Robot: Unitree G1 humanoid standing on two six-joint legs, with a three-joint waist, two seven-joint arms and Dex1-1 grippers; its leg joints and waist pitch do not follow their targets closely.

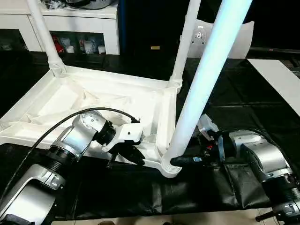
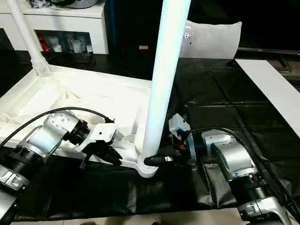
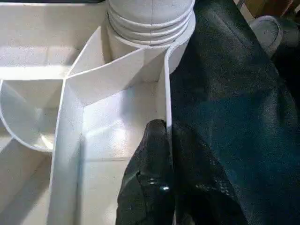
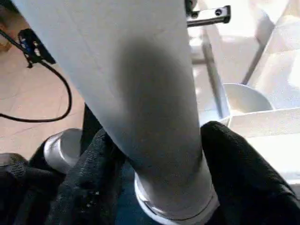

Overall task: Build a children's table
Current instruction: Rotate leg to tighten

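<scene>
Right wrist view: my right claw straddles the leg base, grip unclear; smooth, light, so I'd clamp low. Left claw pinches the top's rim.

A home-like room is suggested: white cabinet with cluttered shelves at 11 o'clock, black sheet spread as work surface.
</scene>
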